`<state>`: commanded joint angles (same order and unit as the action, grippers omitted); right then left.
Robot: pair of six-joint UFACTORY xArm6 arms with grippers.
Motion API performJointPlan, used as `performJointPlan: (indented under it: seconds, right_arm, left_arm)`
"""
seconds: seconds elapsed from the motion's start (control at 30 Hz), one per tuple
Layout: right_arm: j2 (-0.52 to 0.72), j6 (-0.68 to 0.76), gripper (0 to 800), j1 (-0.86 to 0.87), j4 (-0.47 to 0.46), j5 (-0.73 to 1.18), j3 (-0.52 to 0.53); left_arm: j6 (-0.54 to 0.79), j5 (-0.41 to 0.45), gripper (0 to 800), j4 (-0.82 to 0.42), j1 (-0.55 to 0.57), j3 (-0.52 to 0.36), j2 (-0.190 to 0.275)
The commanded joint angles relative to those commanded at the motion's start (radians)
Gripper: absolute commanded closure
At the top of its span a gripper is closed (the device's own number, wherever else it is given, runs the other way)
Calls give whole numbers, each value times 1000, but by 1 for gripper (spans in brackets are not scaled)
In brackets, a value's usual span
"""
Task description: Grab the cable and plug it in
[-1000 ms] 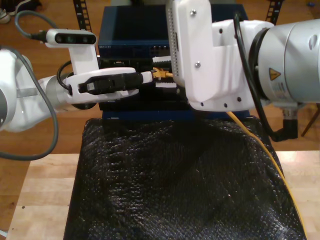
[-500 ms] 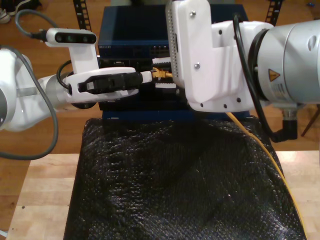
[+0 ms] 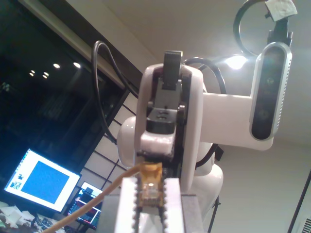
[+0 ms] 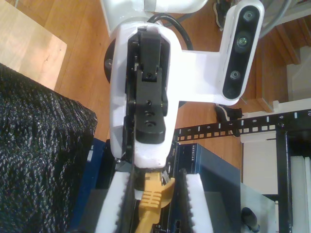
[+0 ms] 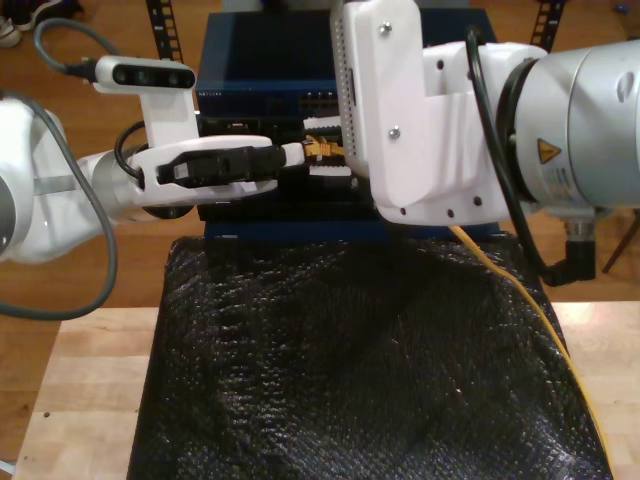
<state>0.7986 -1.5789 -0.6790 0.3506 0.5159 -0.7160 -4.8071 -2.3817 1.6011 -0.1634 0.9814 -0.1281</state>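
The yellow-orange cable (image 5: pixel 560 350) runs up across the black mat's side at the exterior view's right. It disappears behind the big white arm there. Its clear plug (image 3: pixel 150 191) sits between the white toothed fingers of my first gripper (image 3: pixel 150 206), which is shut on it. The yellow boot (image 4: pixel 151 199) behind the plug lies between the fingers of my second gripper (image 4: pixel 153 211), also shut. Both grippers meet tip to tip at the plug (image 5: pixel 320 147), in front of the blue network switch (image 5: pixel 270 60). My first gripper (image 5: pixel 298 152) comes from the exterior view's left, my second gripper (image 5: pixel 342 140) from its right.
A black textured mat (image 5: pixel 350 360) covers the wooden table (image 5: pixel 90 380) in front of the switch. Rack rails (image 4: pixel 272 124) and wooden floor lie beyond. The second arm's bulky white body (image 5: pixel 430 120) hides part of the switch's front.
The second arm's body has shifted very slightly toward the exterior view's left. The first arm and the plug stay about where they were.
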Motion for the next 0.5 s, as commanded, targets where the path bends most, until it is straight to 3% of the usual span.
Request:
performJointPlan:
  seconds: [0.2,0.5]
  right_arm:
    - [0,0,573,0,0,-2,3]
    - [14,6,671,-2,0,-2,6]
  left_arm:
    - [0,0,779,0,-2,0,0]
    - [0,0,779,0,-2,0,0]
